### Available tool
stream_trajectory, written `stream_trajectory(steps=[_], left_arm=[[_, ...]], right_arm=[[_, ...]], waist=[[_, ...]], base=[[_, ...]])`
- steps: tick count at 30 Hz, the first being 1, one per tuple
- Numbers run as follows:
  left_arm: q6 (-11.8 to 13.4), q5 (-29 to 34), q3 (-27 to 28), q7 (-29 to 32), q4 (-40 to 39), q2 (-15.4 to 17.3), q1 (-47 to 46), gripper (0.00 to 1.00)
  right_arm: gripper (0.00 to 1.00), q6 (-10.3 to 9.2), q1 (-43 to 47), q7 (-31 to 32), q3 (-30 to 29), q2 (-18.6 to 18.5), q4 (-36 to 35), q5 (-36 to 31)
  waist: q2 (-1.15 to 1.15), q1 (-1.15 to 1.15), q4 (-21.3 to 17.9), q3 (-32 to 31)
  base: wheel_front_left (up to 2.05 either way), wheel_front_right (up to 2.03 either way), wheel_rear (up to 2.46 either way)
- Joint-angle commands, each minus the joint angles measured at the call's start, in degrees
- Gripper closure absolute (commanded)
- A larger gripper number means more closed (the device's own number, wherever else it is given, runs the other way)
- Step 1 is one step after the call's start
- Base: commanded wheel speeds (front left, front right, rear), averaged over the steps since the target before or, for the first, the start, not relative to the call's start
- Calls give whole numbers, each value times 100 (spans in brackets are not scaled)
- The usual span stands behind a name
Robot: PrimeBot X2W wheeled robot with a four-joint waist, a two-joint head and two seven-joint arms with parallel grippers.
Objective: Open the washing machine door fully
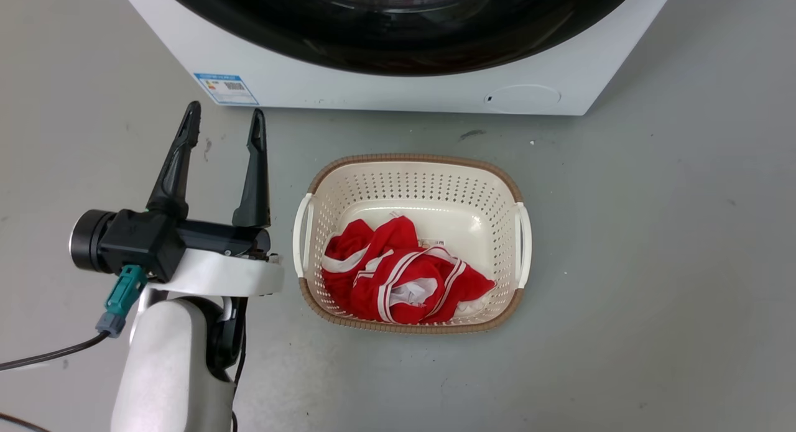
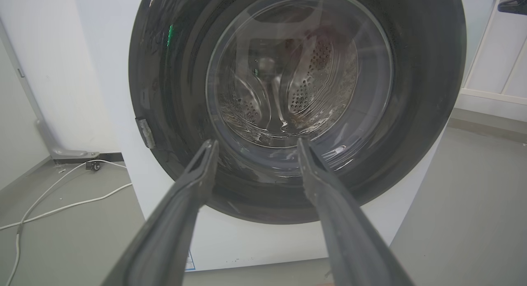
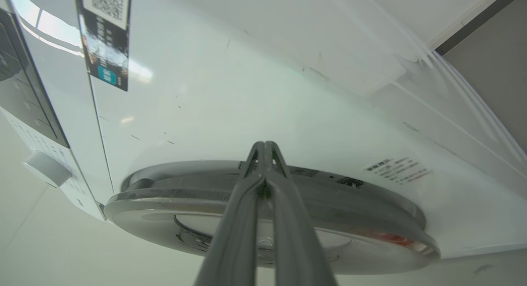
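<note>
**Door not yet open, right claw at its rim**

The washing machine door lies flat against the white washing machine, so I judge that the opening is at its very start. My right gripper has its two fingers pressed together, with the tips at the edge of the door, where the rim meets the front. My left gripper is spread wide and holds nothing. It points at the lower part of the door, apart from it.

The next move, I think, is to catch the rim or a handle recess and pull outward in an arc around the hinge. The laundry basket with the red garment stands on the floor just before the machine, so the swing needs care.

I cannot tell if the right tips are hooked behind something or only touch the rim. I cannot find a handle or the hinge with certainty. The head view cuts off the door's upper part.
</note>
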Motion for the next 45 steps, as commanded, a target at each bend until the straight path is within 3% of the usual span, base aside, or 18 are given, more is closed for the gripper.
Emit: stream_trajectory(steps=[1,9,25,36,45], left_arm=[[-11,-25,-42,-15,-24,-9,-108,0],[-6,-67,-72,-15,-41,15,-214,0],[-6,-119,-197,-15,6,9,-479,0],[-6,-102,-183,-15,62,8,-496,0],[-6,-57,-212,-15,291,6,-95,0]], right_arm=[[100,0,-241,262,84,-21,135,-77],[100,0,-834,1111,440,159,584,-456],[100,1,-1606,1489,452,665,1411,-763],[100,0,-1330,2489,505,646,1105,-635],[100,0,-214,3325,489,678,396,-338]], waist=[[0,-1,71,107],[0,-1,124,342],[0,-1,145,680],[0,-1,103,611],[0,-1,51,-146]], base=[[0,0,0],[0,0,0],[0,0,0],[0,0,0],[0,0,0]])
